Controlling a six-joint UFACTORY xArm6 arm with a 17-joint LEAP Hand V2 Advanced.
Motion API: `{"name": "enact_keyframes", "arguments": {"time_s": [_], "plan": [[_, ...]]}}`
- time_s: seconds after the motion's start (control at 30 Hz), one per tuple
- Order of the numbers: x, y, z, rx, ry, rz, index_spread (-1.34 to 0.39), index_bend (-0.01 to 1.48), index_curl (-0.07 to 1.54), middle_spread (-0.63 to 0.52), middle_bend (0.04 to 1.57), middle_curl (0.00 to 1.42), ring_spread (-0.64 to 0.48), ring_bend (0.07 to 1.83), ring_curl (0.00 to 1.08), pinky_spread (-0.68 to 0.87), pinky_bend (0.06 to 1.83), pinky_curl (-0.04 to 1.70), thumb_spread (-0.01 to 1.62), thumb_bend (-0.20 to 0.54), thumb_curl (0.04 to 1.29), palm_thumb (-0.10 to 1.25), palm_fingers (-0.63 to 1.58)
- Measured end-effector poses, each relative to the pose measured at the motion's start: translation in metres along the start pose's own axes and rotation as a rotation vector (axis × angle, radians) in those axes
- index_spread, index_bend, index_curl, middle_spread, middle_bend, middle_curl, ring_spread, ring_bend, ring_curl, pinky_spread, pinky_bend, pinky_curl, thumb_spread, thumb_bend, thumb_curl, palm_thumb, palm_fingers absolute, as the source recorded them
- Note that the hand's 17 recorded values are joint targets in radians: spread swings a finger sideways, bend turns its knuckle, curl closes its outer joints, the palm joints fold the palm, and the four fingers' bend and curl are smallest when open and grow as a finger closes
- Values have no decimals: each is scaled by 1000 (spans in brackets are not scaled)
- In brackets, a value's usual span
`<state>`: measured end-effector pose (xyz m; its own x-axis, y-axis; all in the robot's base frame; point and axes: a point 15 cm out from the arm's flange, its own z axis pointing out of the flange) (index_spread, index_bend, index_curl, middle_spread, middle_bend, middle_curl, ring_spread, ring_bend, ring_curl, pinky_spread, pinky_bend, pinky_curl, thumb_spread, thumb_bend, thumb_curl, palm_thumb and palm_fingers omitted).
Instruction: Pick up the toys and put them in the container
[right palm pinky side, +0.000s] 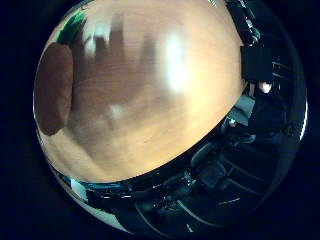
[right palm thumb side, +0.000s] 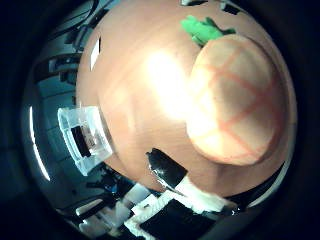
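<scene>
Thumb side palm view shows a tan plush pineapple toy with orange crisscross lines and green leaves (right palm thumb side: 235, 100) lying on the wooden table (right palm thumb side: 135, 90); a clear plastic container (right palm thumb side: 82, 137) stands at the table edge, its contents unclear. Whether the hand (right palm thumb side: 175, 200) is closed cannot be told.

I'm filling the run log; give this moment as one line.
hand: over table | pineapple toy: on table, near palm | container: at table edge | grasp: cannot tell

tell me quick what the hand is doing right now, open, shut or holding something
Right hand: cannot be told; only a small part of it shows. It hovers close over the pineapple toy on the wooden table; no grip is visible.
</scene>
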<state>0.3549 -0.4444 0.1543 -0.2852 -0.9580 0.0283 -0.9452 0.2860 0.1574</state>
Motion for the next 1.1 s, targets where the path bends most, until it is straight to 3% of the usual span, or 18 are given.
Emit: {"name": "enact_keyframes", "arguments": {"time_s": [0.1, 0.17, 0.3, 0.43, 0.77, 1.1], "plan": [[1, 1, 1, -3, -2, 2, -258, 157, 265, -52, 326, 378, 52, 484, 243, 454, 537, 259, 1054, -15, 282, 493, 383], [0, 3, 5, -5, -4, 3, -269, 166, 275, -126, 401, 413, -85, 599, 280, 355, 550, 251, 1057, -14, 289, 533, 518], [4, -3, 7, 36, 18, -1, -337, 190, 311, -267, 544, 515, -269, 859, 383, -107, 779, 306, 1064, -13, 306, 628, 879], [1, -4, 13, 68, 32, -5, -435, 330, 449, -341, 714, 669, -318, 1000, 497, -343, 1009, 436, 1062, -11, 323, 722, 1091], [5, -6, -26, 183, 28, 34, -449, 857, 902, -332, 1062, 974, -276, 1320, 707, -246, 1283, 718, 1123, 2, 387, 994, 1063], [-3, 21, -121, 291, 52, 30, -371, 960, 1045, -252, 1218, 1031, -262, 1377, 812, -186, 1298, 941, 1116, -9, 519, 1104, 978]]}}
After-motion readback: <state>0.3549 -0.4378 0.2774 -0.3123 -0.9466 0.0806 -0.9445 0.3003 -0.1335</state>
